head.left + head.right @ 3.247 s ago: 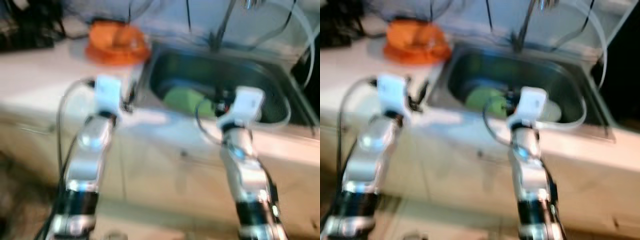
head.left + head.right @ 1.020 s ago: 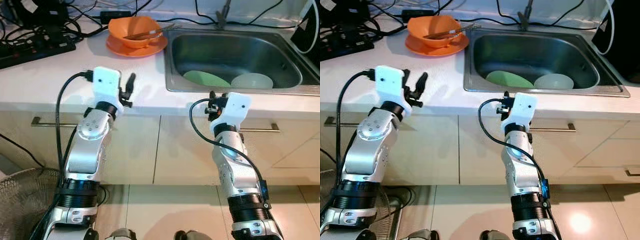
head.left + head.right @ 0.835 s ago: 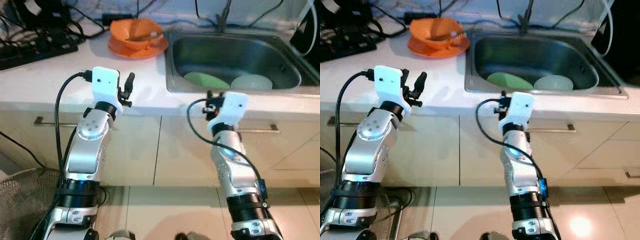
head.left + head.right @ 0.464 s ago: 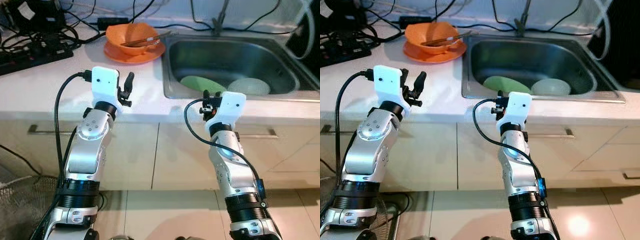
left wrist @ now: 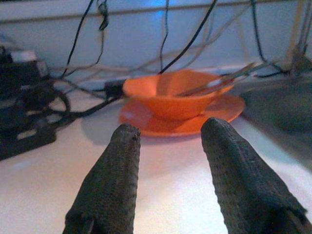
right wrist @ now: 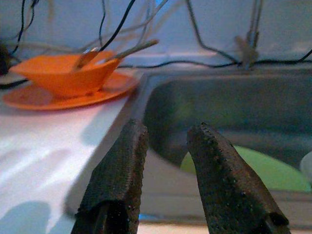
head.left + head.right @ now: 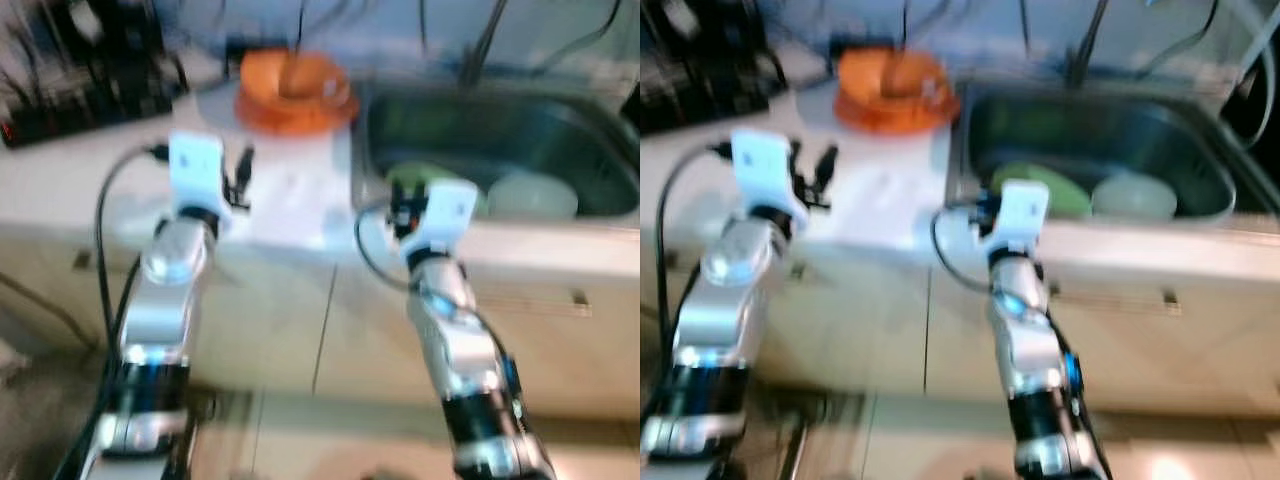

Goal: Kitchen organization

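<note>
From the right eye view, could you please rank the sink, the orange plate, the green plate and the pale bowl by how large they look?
1. Sink, clearly largest.
2. Orange plate.
3. Green plate and pale bowl: they look alike; the picture is blurred and the right arm covers part of the green plate, so I won't rank them.

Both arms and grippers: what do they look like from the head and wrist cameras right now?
Two silver, jointed arms with black bands near the base. Each wrist carries a white boxy housing with a black cable looping from it. The left gripper and right gripper each have two long black fingers with a finely dotted, textured surface and rounded tips.
</note>
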### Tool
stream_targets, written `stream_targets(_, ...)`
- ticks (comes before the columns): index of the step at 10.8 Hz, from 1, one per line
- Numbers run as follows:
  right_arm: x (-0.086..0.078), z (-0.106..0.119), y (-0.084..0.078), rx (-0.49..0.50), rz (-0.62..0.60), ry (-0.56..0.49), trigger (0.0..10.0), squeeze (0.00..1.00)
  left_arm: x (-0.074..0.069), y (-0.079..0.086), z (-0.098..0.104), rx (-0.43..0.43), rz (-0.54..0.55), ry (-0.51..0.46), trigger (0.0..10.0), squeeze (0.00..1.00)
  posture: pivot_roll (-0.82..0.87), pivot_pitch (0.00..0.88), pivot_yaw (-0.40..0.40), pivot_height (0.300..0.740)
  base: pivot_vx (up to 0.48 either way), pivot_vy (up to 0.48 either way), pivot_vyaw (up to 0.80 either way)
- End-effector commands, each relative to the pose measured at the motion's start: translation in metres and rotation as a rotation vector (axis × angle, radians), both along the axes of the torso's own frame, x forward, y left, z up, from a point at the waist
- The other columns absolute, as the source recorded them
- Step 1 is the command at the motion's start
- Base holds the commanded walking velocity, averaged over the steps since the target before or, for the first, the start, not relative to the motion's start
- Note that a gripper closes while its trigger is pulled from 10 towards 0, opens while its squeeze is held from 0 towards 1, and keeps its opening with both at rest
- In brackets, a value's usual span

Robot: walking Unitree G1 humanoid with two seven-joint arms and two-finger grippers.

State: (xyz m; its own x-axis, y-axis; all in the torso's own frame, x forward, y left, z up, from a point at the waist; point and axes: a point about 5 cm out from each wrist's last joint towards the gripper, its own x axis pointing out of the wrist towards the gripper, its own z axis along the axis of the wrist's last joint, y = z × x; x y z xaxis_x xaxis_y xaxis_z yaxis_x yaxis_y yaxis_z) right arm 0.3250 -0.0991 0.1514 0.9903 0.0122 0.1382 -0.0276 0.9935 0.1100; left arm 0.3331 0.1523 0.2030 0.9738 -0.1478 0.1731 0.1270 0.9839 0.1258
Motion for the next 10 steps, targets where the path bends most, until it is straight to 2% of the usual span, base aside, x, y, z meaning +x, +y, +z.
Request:
stream_targets(1, 0.0, -0.0017, -0.01, -0.007, -0.03, 0.001, 10.0, 0.0, -0.0007, -0.0098, 0.0004, 0.0, -0.032, -0.001, 10.0, 0.0, 0.01, 0.03, -0.046, 0.74, 0.334, 0.0, 0.0)
stream_targets(4, 0.0012, -0.0035, -0.0131, 0.02, -0.051, 0.02, 10.0, 0.0, -0.0003, -0.0106, -0.0003, 0.003, -0.039, 0.004, 10.0, 0.0, 0.01, 0.037, -0.047, 0.74, 0.333, 0.0, 0.0)
stream_targets(6, 0.0017, -0.0027, -0.0147, 0.023, -0.06, 0.014, 10.0, 0.0, -0.0002, -0.0118, -0.0009, 0.006, -0.044, 0.006, 10.0, 0.0, 0.01, 0.038, -0.045, 0.74, 0.332, 0.0, -0.8)
stream_targets(10, 0.0015, -0.0031, -0.014, 0.017, -0.063, 0.015, 10.0, 0.0, -0.0002, -0.0121, -0.0009, 0.008, -0.045, 0.009, 10.0, 0.0, 0.01, 0.047, -0.049, 0.74, 0.332, 0.0, 0.0)
